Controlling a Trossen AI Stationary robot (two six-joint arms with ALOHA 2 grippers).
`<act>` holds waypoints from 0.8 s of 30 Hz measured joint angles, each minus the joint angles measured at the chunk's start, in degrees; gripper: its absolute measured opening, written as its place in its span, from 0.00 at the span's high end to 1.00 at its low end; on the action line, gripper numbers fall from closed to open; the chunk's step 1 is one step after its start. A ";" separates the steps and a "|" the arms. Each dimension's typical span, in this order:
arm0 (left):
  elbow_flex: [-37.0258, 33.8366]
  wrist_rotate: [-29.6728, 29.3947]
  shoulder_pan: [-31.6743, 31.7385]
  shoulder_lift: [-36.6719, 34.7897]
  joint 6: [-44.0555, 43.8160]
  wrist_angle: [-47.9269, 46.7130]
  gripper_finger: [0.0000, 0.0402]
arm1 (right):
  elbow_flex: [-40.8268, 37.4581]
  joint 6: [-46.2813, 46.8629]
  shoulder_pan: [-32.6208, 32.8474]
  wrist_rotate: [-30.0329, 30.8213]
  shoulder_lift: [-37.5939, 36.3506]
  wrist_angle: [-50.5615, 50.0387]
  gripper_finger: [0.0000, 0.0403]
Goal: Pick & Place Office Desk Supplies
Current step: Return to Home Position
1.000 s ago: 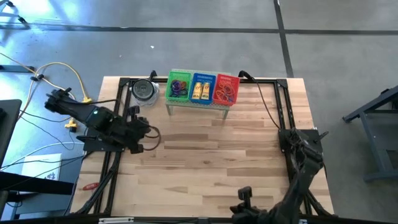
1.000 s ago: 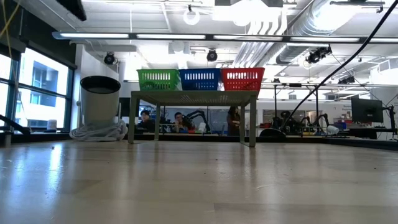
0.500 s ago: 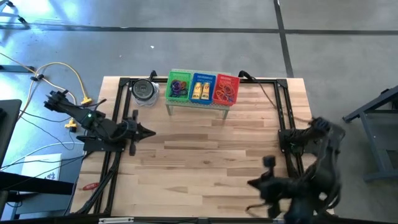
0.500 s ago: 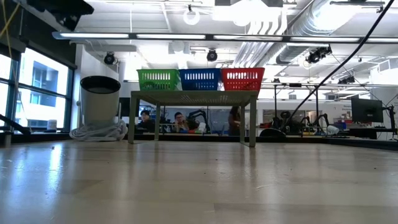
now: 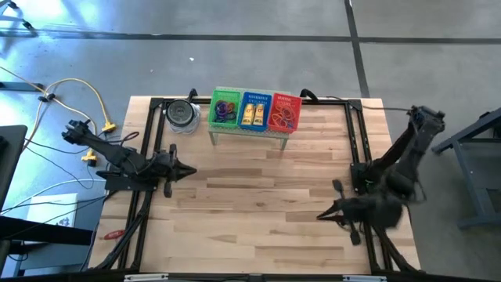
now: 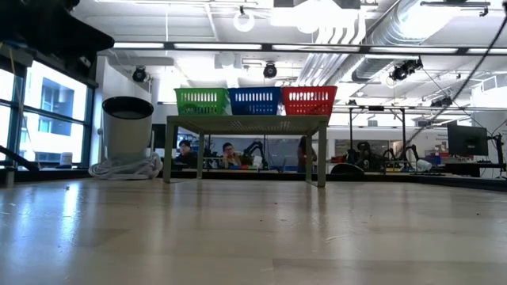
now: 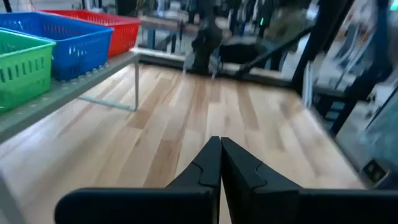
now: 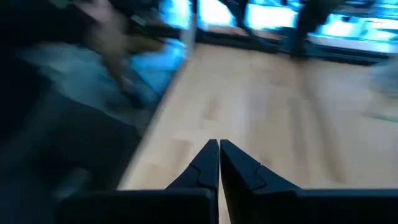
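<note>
**No legible writing in any view**

Seen from above, a white sheet (image 5: pixel 48 210) lies off the table at about 8 o'clock. It carries a small dark printed mark near its lower edge, too small to read as letters or numbers. At 12 o'clock on the table, the green bin (image 6: pixel 202 101), blue bin (image 6: pixel 254 101) and red bin (image 6: pixel 309 100) face the low camera with plain slotted walls. In the room behind them, at about 3 o'clock in the low view, a monitor (image 6: pixel 463 140) shows a dark screen whose content cannot be made out. Both wrist views are too blurred for any lettering.
</note>
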 joint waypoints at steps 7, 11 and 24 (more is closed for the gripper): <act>-7.44 0.63 0.06 -2.99 3.23 11.92 1.00 | -33.70 -9.37 -12.65 -28.04 -16.81 45.25 0.99; -9.60 3.04 0.61 -3.47 4.91 14.30 1.00 | -45.17 -7.18 -18.45 -34.14 -21.40 57.18 0.99; -14.33 10.38 1.07 -3.48 0.79 15.28 1.00 | -56.15 -13.18 -21.72 -39.93 -22.58 72.74 0.99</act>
